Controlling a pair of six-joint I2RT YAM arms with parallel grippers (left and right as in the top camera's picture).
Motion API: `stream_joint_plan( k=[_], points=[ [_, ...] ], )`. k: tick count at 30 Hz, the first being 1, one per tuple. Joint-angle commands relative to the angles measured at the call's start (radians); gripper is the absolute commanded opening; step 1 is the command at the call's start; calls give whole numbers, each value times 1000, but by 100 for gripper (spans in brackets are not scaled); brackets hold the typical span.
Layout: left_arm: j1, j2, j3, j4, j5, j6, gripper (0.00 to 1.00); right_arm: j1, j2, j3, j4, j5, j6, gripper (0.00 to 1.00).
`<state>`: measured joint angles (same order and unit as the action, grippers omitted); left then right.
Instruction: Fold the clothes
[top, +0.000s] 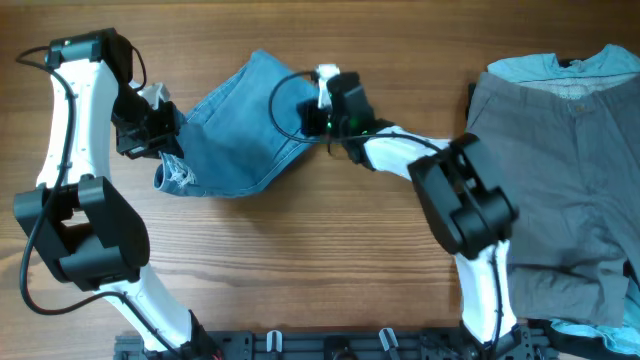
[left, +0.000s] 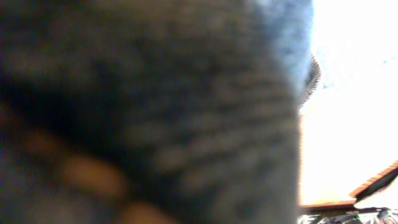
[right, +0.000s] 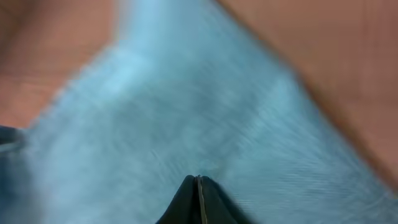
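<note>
the jeans (top: 240, 140) lie bunched on the table (top: 330, 260), left of centre. the left gripper (top: 165, 125) is at their frayed edge, its view smothered by cloth, so i cannot tell its grip. the right gripper (right: 198, 190) is clenched tight against the denim.

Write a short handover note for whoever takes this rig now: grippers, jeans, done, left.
Left gripper: at the left edge of the jeans; denim blocks its camera, so open or shut cannot be told.
Right gripper: fingers shut, at the right edge; whether cloth is pinched is unclear.
Jeans: bunched left of the centre of the table, frayed hem at the lower left.
Done: legs seem roughly folded over.
Left: flatten and finish a neat fold.
Grey trousers lie apart at the right.
</note>
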<state>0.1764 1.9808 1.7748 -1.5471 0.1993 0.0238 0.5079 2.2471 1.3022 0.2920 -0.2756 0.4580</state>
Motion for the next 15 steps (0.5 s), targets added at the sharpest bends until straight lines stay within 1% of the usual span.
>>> stream_joint_plan(
  k=[1, 3, 4, 5, 6, 9, 12, 13, 14, 15],
  points=[
    [2, -12, -5, -21, -49, -3, 4, -5, 77, 3, -158, 57, 161, 4],
    [14, -12, -4, -20, -67, -3, 4, -11, 49, 3, -265, 74, 204, 4],
    [31, -12, -3, -15, -71, -3, 4, -16, 2, 3, -360, 74, 229, 4],
    [45, -12, -3, -4, -71, -3, 4, -18, -34, 3, -417, 74, 235, 4],
    [65, -12, -3, 18, -70, -3, 4, -17, -97, 3, -509, 84, 233, 4],
    [99, -12, -3, 60, -69, -3, 4, -6, -218, 3, -684, 158, 233, 4],
    [114, -12, 0, 90, -46, -2, 4, 14, -318, 3, -805, 206, 231, 4],
    [114, -12, 4, 97, -43, -2, 4, 23, -349, 3, -827, 205, 217, 4],
    [114, -12, 11, 98, -44, -2, 4, 29, -381, 3, -827, 198, 165, 4],
    [113, -12, 16, 98, -43, -2, 4, 32, -415, 3, -797, 159, 60, 4]
  ],
)
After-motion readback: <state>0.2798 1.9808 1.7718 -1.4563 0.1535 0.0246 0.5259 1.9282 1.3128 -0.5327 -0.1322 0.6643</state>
